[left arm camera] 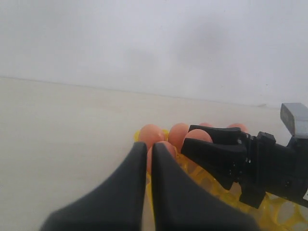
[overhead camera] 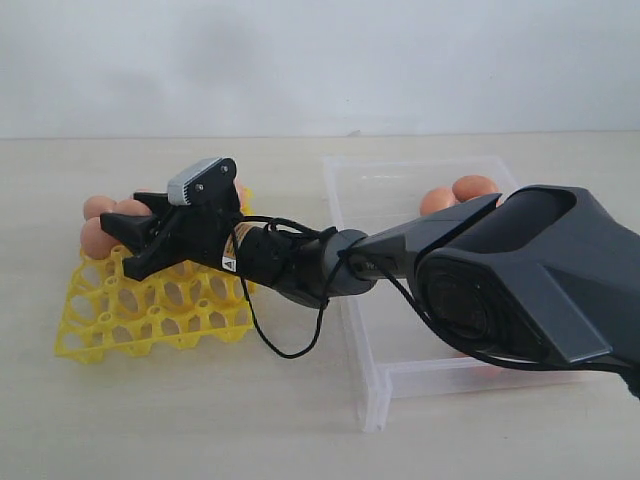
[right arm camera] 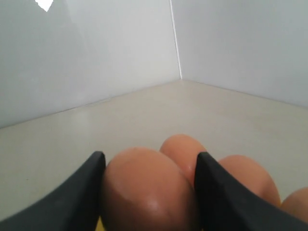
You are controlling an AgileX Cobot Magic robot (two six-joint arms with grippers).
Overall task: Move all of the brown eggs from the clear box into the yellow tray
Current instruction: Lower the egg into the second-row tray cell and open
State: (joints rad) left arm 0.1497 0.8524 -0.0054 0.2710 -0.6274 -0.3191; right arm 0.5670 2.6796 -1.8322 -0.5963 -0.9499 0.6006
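The yellow tray (overhead camera: 150,310) lies on the table at the left, with brown eggs (overhead camera: 98,206) in its far-left cups. My right gripper (overhead camera: 128,238) reaches across over those cups, shut on a brown egg (right arm camera: 144,187) that fills the gap between its fingers (right arm camera: 221,192). I cannot tell whether that egg rests in a cup. More eggs (right arm camera: 180,147) sit just beyond it. The clear box (overhead camera: 345,215) stands to the right with two eggs (overhead camera: 475,186) showing at its far side. My left gripper (left arm camera: 149,147) is shut and empty, raised beside the tray, facing the right gripper (left arm camera: 187,137).
The right arm's dark body (overhead camera: 520,280) covers much of the clear box's near half. A black cable (overhead camera: 285,345) hangs from the arm over the tray's right edge. Bare table lies in front of the tray and box.
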